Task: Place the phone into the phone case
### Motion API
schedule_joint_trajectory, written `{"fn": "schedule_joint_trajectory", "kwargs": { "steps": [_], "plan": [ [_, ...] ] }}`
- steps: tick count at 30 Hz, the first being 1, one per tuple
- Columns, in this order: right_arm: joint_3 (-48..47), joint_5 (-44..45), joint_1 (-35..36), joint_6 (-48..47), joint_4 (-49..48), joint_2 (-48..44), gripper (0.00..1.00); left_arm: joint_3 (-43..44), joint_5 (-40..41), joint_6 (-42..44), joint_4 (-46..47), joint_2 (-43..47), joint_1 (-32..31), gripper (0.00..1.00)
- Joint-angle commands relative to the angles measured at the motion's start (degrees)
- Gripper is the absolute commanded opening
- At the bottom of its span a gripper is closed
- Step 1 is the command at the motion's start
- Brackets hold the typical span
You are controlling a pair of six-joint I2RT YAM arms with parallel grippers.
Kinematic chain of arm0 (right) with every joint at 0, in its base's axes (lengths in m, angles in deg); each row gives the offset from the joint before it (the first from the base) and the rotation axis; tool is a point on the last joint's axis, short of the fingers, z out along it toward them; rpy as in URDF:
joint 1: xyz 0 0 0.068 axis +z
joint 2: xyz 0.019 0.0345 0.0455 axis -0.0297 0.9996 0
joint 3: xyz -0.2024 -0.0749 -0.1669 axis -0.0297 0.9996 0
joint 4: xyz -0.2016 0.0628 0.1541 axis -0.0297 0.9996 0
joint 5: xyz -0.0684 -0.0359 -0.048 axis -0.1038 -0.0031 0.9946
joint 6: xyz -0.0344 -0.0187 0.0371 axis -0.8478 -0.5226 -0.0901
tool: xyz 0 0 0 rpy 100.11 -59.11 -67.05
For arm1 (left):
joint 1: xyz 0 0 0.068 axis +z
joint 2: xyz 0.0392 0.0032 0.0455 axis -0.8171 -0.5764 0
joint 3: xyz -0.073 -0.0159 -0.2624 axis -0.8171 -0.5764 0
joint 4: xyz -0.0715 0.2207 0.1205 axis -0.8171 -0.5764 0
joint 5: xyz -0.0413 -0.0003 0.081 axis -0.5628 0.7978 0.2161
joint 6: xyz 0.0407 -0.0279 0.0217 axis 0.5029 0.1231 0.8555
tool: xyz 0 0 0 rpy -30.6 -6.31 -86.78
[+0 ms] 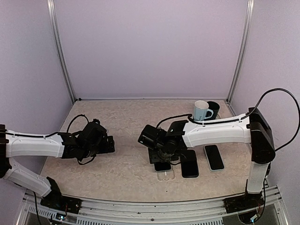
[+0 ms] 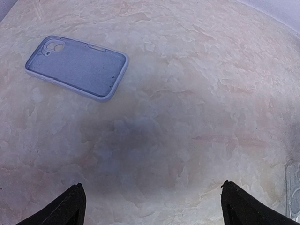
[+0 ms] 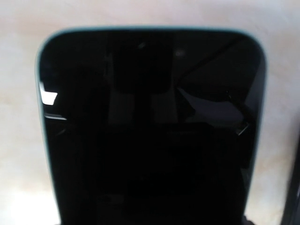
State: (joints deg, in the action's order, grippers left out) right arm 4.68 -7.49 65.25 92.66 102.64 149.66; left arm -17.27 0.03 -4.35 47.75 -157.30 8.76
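Right hand (image 1: 163,156) holding up the teal-edged phone (image 3: 150,126) near the bench's (image 1: 117,122) front edge. Left hand (image 2: 150,208), fully spread and empty, faces the lavender phone case (image 2: 77,68), perhaps to steady it.

Beige marbled surface (image 1: 122,126). Far right corner: light blue mug (image 1: 201,110) upright, with a dark cup (image 1: 214,108) touching it just behind. Right of centre, toward the near edge, two dark phones lie flat and a third, on the left, is held up in the right gripper. The right phone (image 1: 214,157) sits slightly apart and the middle phone (image 1: 190,164) is just beside the left phone (image 1: 162,166), which is partly hidden under the arm. The right wrist view shows its black screen with a teal rim. A clear case (image 1: 167,175) lies at its near end. In the left wrist view a lavender phone case (image 2: 77,67) lies open side up. A clear item (image 2: 293,187) at the right edge is too cropped to name.
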Motion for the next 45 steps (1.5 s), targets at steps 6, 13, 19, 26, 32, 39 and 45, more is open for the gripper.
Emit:
{"fn": "schedule_joint_trajectory", "kwargs": {
  "steps": [6,13,19,26,32,39,45],
  "plan": [
    [3.4,-0.6,-1.3,5.2,-2.4,2.2,0.37,3.1,-2.2,2.4,2.1,-4.7,0.5,0.99],
    [4.0,-2.1,-0.8,6.4,-0.9,3.7,0.37,3.0,-2.6,2.8,2.5,-5.0,0.7,0.99],
    [1.5,-1.8,-0.9,4.9,3.4,3.9,0.37,3.0,-3.0,3.0,2.7,-5.3,0.9,0.99],
    [2.9,-4.0,-0.4,5.5,2.4,3.9,0.37,2.9,-3.0,3.1,2.8,-5.3,1.1,0.99],
    [0.3,-3.6,-1.4,3.4,1.6,5.6,0.38,3.0,-3.1,3.2,2.7,-5.4,1.2,0.99],
    [3.5,-4.3,-2.0,3.9,-0.3,4.9,0.41,2.9,-3.0,3.3,2.7,-5.1,1.3,0.99],
    [1.8,-5.1,-2.0,4.2,2.8,6.2,0.99,3.1,-3.6,3.5,2.8,-5.4,1.4,0.99]
  ]
}}
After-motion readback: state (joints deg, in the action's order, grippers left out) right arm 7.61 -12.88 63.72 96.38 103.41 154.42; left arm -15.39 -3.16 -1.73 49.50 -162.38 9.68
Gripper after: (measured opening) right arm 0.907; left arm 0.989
